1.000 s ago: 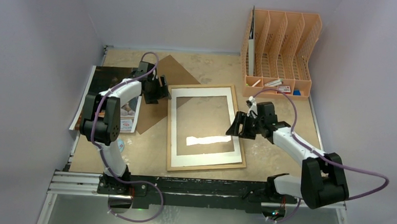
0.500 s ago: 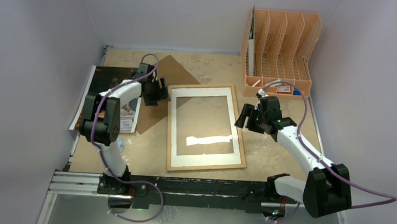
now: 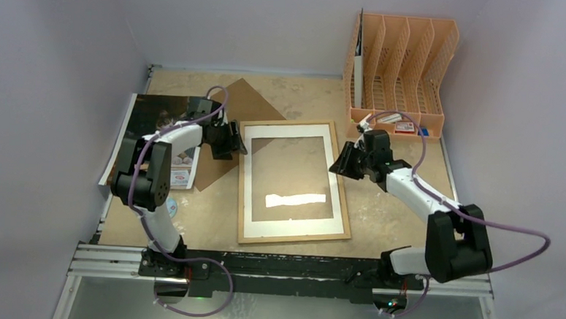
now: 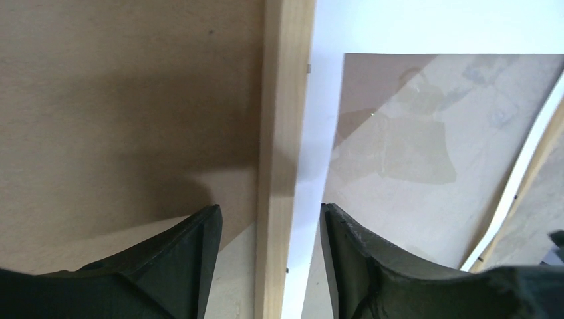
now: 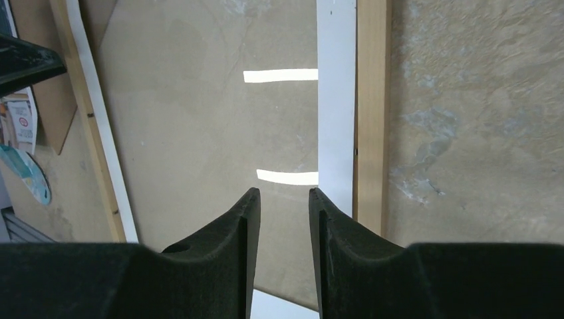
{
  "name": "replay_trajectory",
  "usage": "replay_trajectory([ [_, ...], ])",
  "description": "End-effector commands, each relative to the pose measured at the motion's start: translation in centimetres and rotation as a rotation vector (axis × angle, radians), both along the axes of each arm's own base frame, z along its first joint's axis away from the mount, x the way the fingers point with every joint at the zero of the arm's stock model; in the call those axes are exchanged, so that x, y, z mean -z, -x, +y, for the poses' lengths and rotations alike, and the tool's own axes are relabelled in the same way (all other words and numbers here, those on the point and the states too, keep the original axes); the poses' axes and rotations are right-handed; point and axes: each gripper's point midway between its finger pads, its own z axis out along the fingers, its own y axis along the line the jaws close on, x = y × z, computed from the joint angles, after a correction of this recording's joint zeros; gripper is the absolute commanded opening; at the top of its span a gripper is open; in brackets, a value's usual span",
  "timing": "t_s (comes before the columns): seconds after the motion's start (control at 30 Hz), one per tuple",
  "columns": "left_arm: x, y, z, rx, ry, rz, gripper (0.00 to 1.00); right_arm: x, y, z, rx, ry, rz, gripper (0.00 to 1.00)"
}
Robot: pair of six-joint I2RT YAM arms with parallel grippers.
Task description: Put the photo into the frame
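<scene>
Grippers hovering at both sides of the frame (image 3: 294, 237)
The left gripper (image 4: 269, 216) is straddling the left rail, jaws wide, unclamped; the right gripper (image 5: 284, 196) is standing narrowly parted, empty; the photo (image 3: 151, 112) is lying at the left edge of the table (image 3: 379, 216).

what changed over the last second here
The right gripper moved along the right edge of the frame toward the far side, and its jaws narrowed, holding nothing. The left gripper eased toward the frame's left border and straddles it, jaws slightly narrower, nothing gripped. The frame, the photo, the brown backing board and the orange organiser stayed put.
</scene>
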Motion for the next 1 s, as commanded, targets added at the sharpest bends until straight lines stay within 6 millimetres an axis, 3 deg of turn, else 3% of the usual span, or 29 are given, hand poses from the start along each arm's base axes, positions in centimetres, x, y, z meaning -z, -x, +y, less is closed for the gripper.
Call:
replay_trajectory([
  [0.0,-1.7,-0.6,-2.4,0.041,0.117,-0.05,0.57,0.9,-0.4,2.0,-0.052,-0.039,0.022,0.34],
  [0.3,-2.4,-1.1,-4.0,0.068,0.191,-0.057,0.56,5.3,0.3,0.8,-0.002,0.057,0.14,0.36],
  [0.6,-1.0,-0.9,-4.7,0.083,0.197,-0.028,0.59,6.4,0.5,-0.3,0.024,0.123,0.175,0.39],
  [0.73,-1.4,-1.1,-5.5,0.094,0.226,-0.039,0.6,5.0,-0.1,-0.4,0.027,0.127,0.145,0.4],
  [0.83,-1.9,-1.4,-6.3,0.117,0.25,-0.059,0.61,2.3,-1.0,0.0,0.027,0.105,0.077,0.41],
  [0.97,-1.4,-2.2,-4.3,0.051,0.11,-0.066,0.61,-2.1,-2.6,1.0,0.011,0.042,-0.042,0.45],
])
